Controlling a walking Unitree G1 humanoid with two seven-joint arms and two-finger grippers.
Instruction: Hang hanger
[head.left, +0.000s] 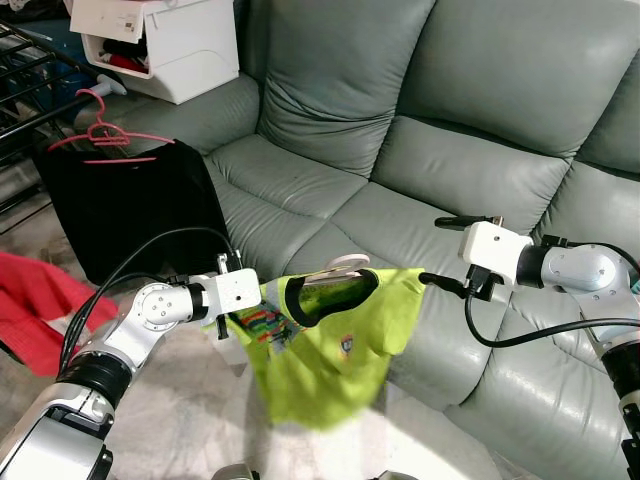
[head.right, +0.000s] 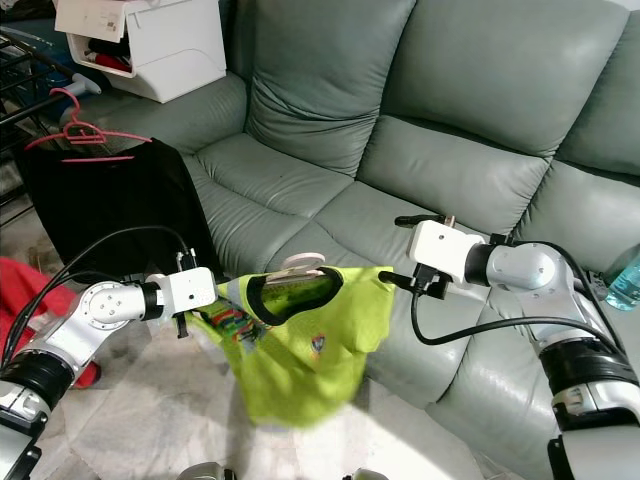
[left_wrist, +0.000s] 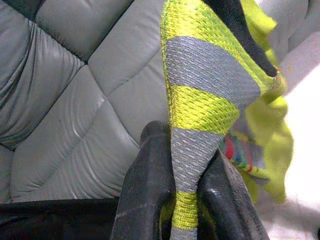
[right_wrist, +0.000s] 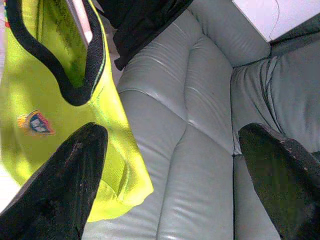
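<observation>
A lime-green shirt with a pale hanger at its black collar is held in front of the grey sofa. The shirt's striped sleeve is clamped by the left gripper. The right gripper is spread wide beside the shirt's other shoulder, above the sofa seat, gripping nothing.
</observation>
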